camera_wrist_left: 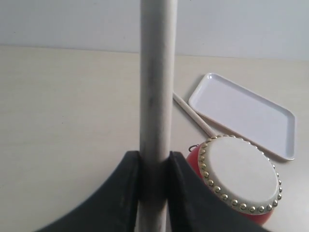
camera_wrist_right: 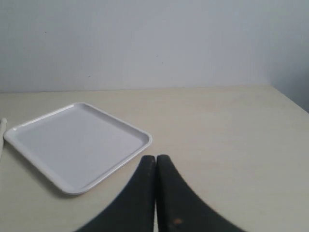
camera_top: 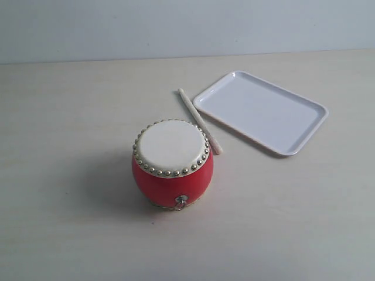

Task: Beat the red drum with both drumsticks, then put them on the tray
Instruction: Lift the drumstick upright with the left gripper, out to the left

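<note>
Left fingers [camera_wrist_left: 120, 193]: clamped on one drumstick [camera_wrist_left: 157, 72], which stands straight up between them; raised over the table [camera_top: 58, 175], with the red drum [camera_top: 171, 164] close by.
Right fingers [camera_wrist_right: 140, 193]: pressed together, holding nothing; raised over the table, beside a corner of the tray [camera_top: 261, 111].
Red drum: upright, skin up, its metal ring facing the exterior camera.
Other drumstick [camera_top: 199, 120]: flat on the table between drum and tray, one tip just beside the studded rim.
Tray: white, flat, near the drum.
Table: pale cream, matte.
Room: plain light wall [camera_top: 176, 23] behind.
</note>
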You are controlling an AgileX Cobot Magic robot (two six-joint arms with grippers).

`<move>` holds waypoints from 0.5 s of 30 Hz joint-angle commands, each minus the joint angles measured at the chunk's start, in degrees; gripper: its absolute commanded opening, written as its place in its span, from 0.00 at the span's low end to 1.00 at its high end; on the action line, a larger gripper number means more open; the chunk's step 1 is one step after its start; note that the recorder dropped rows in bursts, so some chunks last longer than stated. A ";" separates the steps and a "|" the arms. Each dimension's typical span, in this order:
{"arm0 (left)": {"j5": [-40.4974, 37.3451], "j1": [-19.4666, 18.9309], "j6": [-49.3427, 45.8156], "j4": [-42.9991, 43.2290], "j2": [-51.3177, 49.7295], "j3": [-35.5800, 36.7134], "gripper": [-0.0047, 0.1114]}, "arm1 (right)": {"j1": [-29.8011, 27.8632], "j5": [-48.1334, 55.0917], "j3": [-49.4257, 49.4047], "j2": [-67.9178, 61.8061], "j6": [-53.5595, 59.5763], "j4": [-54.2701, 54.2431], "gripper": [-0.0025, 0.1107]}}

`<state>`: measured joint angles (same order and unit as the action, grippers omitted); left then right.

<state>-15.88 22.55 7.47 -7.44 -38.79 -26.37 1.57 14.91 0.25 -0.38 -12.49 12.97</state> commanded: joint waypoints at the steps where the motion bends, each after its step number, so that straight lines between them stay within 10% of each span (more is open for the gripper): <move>1: 2.71 0.26 -0.41 -0.26 0.06 1.04 0.04 | -0.24 -10.11 -0.25 0.38 0.23 -1.56 0.02; 8: 4.47 0.26 -0.41 -0.26 0.06 1.04 0.04 | -0.24 -25.71 -0.25 0.38 0.08 -2.59 0.02; 15: 5.39 0.26 -0.17 -0.37 -2.63 1.04 0.04 | -0.24 -35.94 -0.25 0.38 -29.18 -30.38 0.02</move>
<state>-11.96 22.55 7.26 -7.44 -39.95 -25.49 1.57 -20.77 0.25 -0.28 -36.19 -11.89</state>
